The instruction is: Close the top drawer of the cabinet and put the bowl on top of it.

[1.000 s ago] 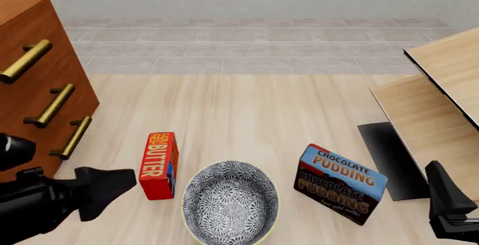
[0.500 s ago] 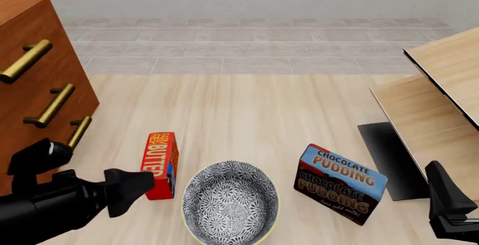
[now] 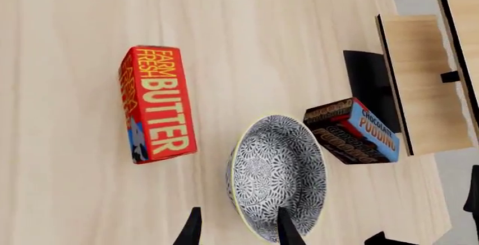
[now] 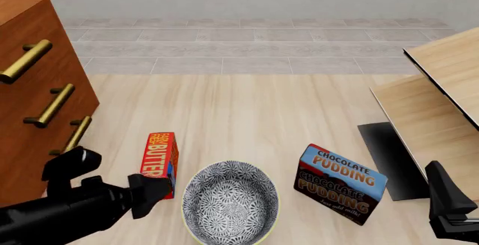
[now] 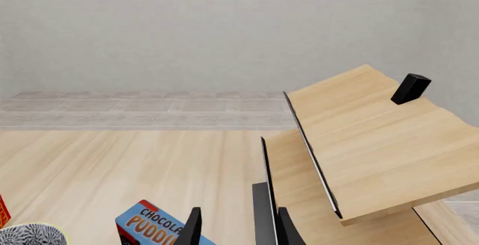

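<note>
The bowl (image 4: 230, 201) sat on the worktop (image 4: 247, 110) at the near edge, between the butter box (image 4: 159, 164) just to its left and the chocolate pudding box (image 4: 340, 183) to its right. The cabinet (image 4: 33, 96) stood at the far left, well apart from the bowl; its top drawer (image 4: 19, 49) showed only as a front with a brass handle, and whether it was fully shut could not be told from these views.

In the left wrist view the left claw (image 3: 236, 231) was spread, one finger outside the bowl's (image 3: 277, 178) rim and one over its patterned inside, straddling the near wall. The step in hand looked like gripping the bowl by that rim. To do it well, the fingers should go down deep enough over the wall before pinching, and the butter box (image 3: 156, 103), lying close by, should be kept clear of the arm. A thin rim hold could let the bowl tip when lifted, so a slow, level raise seemed wise.

The right claw (image 5: 235, 228) hung idle near the pale wooden furniture (image 5: 374, 144), its fingers apart and pinching nothing.

Compared with a second earlier, the left arm had advanced rightward from the left edge to the bowl's side; the right arm, bowl and boxes had not moved.
</note>
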`<state>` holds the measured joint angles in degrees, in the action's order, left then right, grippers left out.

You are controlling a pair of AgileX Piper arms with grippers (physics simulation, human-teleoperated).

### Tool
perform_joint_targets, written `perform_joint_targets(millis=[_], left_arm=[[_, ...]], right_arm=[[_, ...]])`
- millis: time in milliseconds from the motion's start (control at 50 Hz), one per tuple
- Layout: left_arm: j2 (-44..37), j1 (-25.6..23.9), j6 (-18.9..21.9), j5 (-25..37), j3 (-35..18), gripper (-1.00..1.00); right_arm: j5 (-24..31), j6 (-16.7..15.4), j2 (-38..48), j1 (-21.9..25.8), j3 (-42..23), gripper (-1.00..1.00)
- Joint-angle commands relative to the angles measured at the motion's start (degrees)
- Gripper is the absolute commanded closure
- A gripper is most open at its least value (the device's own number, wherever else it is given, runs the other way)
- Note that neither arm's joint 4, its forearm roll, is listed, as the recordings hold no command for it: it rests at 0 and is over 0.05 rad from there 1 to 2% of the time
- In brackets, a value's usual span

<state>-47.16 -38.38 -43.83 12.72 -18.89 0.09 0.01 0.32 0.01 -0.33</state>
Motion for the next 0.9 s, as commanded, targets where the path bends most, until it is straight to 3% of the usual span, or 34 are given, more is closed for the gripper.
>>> perform_joint_targets(millis=[20, 900], left_arm=[[-3.02, -0.31, -0.95, -4.04, 1.77, -1.00], [-15.06, -3.53, -4.68, -17.07, 5.21, -1.00]], right_arm=[[-0.07, -0.02, -0.02, 0.00, 0.07, -1.00], [-0.07, 0.00, -0.03, -0.01, 0.07, -1.00]])
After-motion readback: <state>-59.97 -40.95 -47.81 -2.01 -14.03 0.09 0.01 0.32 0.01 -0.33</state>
